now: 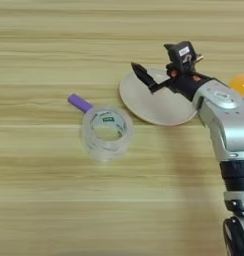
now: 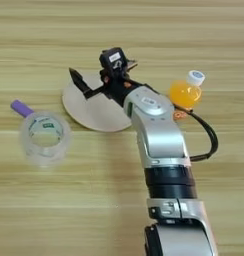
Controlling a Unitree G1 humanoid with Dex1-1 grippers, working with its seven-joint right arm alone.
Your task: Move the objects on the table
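Observation:
A wide clear tape roll (image 1: 107, 132) lies flat on the wooden table (image 1: 44, 200), and its far left rim touches a small purple block (image 1: 80, 103). To its right lies the round beige plate (image 1: 154, 107). My right gripper (image 1: 150, 56) hangs above the plate's far side. It is open and holds nothing, with one black finger (image 1: 141, 76) pointing left. The orange juice bottle (image 2: 186, 92) with a white cap lies right of the plate, behind my forearm.
My silver forearm (image 2: 156, 135) comes up from the bottom edge at the right and covers the plate's right rim. A black cable (image 2: 210, 145) loops beside it. Bare wood lies left of and in front of the tape roll.

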